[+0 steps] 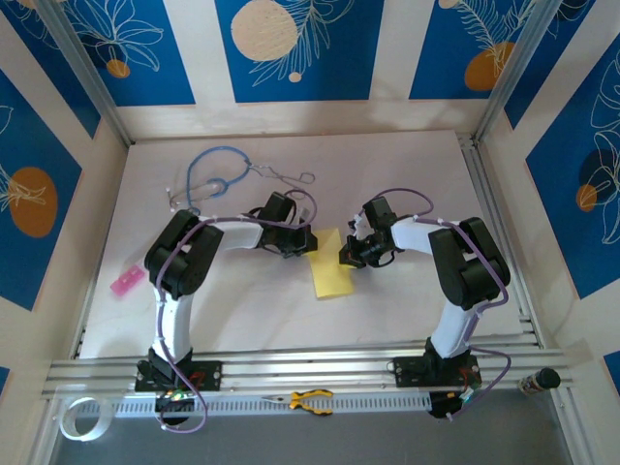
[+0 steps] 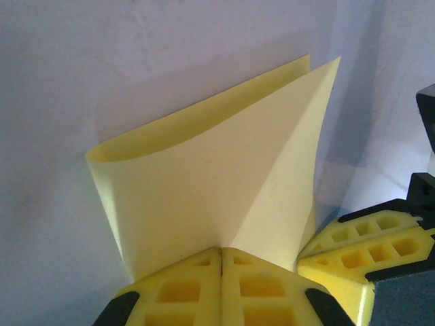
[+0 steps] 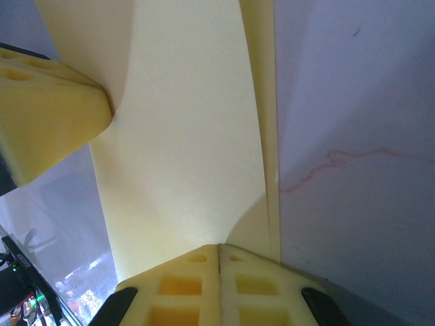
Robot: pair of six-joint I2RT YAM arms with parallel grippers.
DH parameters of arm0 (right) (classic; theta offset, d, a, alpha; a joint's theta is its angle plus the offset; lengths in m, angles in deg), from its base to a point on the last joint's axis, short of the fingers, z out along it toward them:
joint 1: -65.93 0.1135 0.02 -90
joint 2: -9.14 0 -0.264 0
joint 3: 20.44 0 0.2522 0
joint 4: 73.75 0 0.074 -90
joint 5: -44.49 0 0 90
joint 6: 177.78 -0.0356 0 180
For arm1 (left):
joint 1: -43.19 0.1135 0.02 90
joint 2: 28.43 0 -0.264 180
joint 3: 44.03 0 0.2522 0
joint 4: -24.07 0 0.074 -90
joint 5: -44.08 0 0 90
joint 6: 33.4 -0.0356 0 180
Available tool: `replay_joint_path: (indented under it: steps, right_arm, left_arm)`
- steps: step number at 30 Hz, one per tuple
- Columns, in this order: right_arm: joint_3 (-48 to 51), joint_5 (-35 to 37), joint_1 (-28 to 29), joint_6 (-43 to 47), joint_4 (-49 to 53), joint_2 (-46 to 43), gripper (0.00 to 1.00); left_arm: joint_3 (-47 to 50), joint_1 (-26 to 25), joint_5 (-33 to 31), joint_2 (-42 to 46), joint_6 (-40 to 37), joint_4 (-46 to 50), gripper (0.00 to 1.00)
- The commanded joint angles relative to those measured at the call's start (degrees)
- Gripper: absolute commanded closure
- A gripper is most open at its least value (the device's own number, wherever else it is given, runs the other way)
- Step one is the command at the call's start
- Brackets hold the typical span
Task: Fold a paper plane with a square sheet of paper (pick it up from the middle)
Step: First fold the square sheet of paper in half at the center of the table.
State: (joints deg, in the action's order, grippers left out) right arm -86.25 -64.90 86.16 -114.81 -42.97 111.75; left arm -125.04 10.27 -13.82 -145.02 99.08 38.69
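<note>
White tabletop (image 1: 407,310) spreads out beneath blue-and-cream patterned wall panels (image 1: 291,48), and at its middle we find the thin pale-yellow square sheet of paper (image 1: 330,276), doubled over into a narrow strip. Our left gripper (image 2: 221,252) has its jaws pressed together on one edge of the sheet, and our right gripper (image 3: 219,248) is likewise clamped on the paper from the opposite side. From the left wrist we see the two layers bowing apart above the pinch, so the fold looks loose rather than sharply creased. Whether the strip touches the table we cannot tell. We judge the paper to be very light, limp and easy to crumple or tear, and it could slip out of a grip if we tug unevenly. We reckon the best hold is close to the edges and corners, leaving the fold line free to be pressed flat. A small pink object (image 1: 127,282) and yellow-handled pliers (image 1: 310,400) lie well apart from the work.
</note>
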Motion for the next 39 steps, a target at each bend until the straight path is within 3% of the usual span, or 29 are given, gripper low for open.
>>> replay_joint_path:
  steps: [1,17,39]
  right_arm:
    - [0.64,5.16,0.12,1.03,3.9,1.97,1.0]
    - [0.72,5.24,0.02,0.92,3.9,1.92,1.0]
    - [0.81,5.41,0.04,1.17,4.08,1.81,1.0]
  left_arm:
    - [-3.76,1.03,-0.05,0.07,-1.12,4.81,0.97]
    - [-5.66,3.01,-1.51,-5.92,-2.24,6.56,0.99]
    - [-9.75,6.99,-5.69,-7.85,4.62,5.21,0.98]
